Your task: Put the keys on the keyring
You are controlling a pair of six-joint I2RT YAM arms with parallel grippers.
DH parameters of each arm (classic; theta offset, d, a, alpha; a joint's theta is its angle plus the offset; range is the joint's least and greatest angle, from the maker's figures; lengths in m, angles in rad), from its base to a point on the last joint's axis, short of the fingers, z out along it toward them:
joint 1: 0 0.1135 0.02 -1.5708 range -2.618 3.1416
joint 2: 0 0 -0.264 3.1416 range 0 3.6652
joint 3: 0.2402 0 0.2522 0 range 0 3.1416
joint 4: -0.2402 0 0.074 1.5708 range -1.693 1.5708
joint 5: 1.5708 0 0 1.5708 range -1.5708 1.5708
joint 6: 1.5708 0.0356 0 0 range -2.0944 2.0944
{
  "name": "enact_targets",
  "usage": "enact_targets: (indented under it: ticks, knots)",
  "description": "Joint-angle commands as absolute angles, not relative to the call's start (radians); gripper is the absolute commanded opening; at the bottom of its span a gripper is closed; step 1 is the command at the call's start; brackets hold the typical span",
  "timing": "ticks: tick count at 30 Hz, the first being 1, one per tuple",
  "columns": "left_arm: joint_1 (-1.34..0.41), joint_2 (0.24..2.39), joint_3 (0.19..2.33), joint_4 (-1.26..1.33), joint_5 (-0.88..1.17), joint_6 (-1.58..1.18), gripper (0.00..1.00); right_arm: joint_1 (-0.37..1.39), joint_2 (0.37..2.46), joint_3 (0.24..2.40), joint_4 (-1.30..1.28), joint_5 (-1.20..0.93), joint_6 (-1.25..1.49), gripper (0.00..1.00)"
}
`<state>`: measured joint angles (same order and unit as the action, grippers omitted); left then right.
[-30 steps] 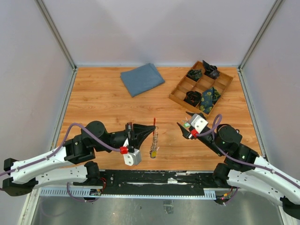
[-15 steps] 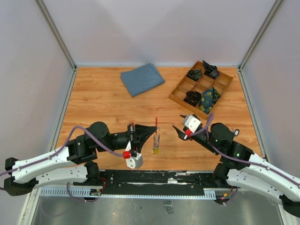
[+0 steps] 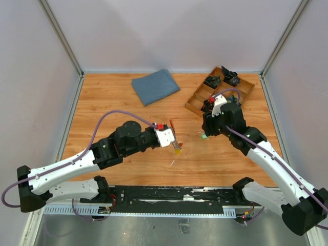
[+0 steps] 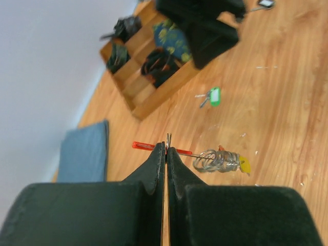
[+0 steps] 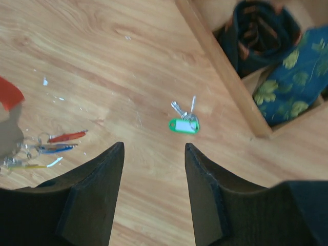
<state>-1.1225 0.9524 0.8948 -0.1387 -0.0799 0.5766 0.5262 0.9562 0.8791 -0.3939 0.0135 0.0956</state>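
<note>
You are pinching the keyring (image 4: 144, 145) in the closed left gripper (image 4: 166, 147), several keys (image 4: 218, 160) already hanging on it. A green-tagged key (image 5: 183, 124) is lying on the counter (image 5: 102, 61) just beside the wooden tray (image 5: 218, 56), waiting under your half-spread, empty right gripper (image 5: 154, 148).

Closed fingers (image 4: 154, 169) on red keyring (image 4: 143, 145) — keys (image 4: 220, 160) alongside

Looks like a robotics lab test cell: plain grey walls (image 3: 174, 31) rising from three sides of the wooden table (image 3: 113, 110), metal posts (image 3: 60, 36) at its far corners, two white-and-black robot arms (image 3: 61, 171) bolted to a black rail (image 3: 169, 194) along its near edge.
</note>
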Motion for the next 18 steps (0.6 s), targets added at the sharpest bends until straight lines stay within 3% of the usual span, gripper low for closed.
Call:
enact_targets:
  ticks: [1, 6, 14, 18]
  knots:
    - [-1.025, 0.997, 0.955, -0.11, -0.152, 0.317, 0.01, 0.435, 1.018, 0.924, -0.532, 0.003, 0.262, 0.52]
    - [-0.952, 1.045, 0.99, -0.137, -0.168, 0.179, 0.01, 0.306, 1.078, 0.877, -0.511, -0.021, 0.34, 0.57]
    - [-0.938, 1.111, 1.05, -0.222, -0.13, -0.042, 0.0, 0.301, 1.121, 0.833, -0.343, -0.07, 0.422, 0.61]
    - [-0.939, 1.151, 1.082, -0.27, -0.093, -0.116, 0.01, 0.299, 1.135, 0.834, -0.336, 0.038, 0.479, 0.63]
